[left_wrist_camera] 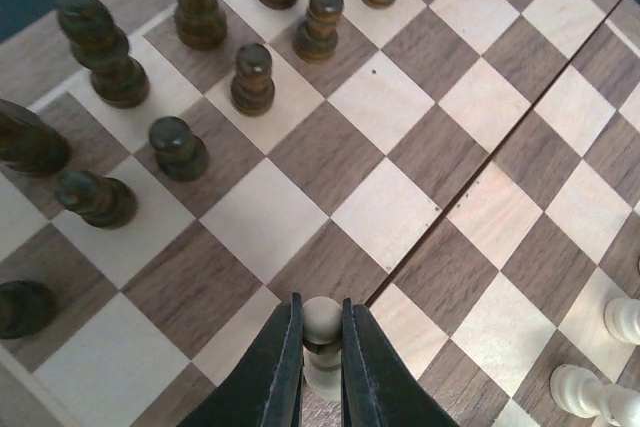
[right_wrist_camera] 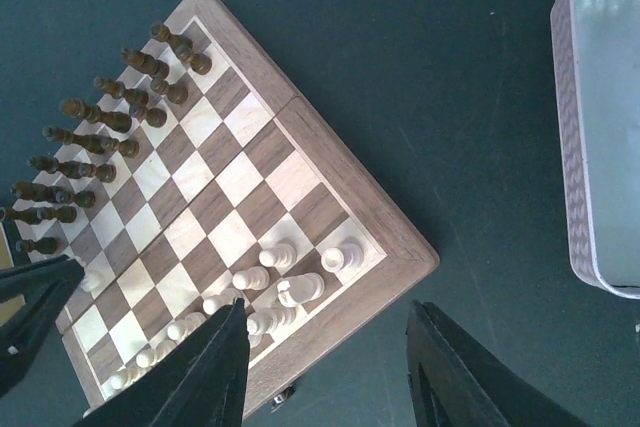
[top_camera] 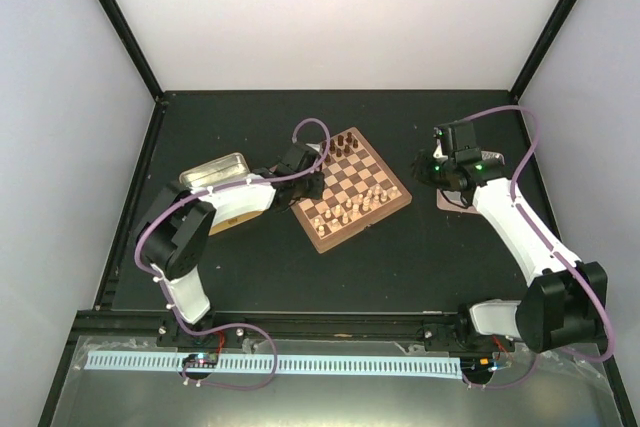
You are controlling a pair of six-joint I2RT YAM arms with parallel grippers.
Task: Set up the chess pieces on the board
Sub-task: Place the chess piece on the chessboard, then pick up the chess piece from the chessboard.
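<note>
The board (top_camera: 400,203) lies turned like a diamond at the table's middle. Dark chess pieces (top_camera: 345,144) fill its far side and pale ones (top_camera: 355,209) its near side. My left gripper (left_wrist_camera: 322,309) is shut on the round head of a pale pawn (left_wrist_camera: 322,319), held upright low over a square near the board's (left_wrist_camera: 385,212) left edge, with dark pieces (left_wrist_camera: 253,77) ahead. My right gripper (right_wrist_camera: 325,312) hangs open and empty above the board's right corner (right_wrist_camera: 350,182), beside the pale pieces (right_wrist_camera: 300,289); in the top view it (top_camera: 425,169) sits right of the board.
A tan tray (top_camera: 235,219) with a silvery-grey inside lies left of the board, partly under my left arm. A pale tray (right_wrist_camera: 600,127) sits right of the board, below my right arm (top_camera: 450,202). Black frame rails border the dark table.
</note>
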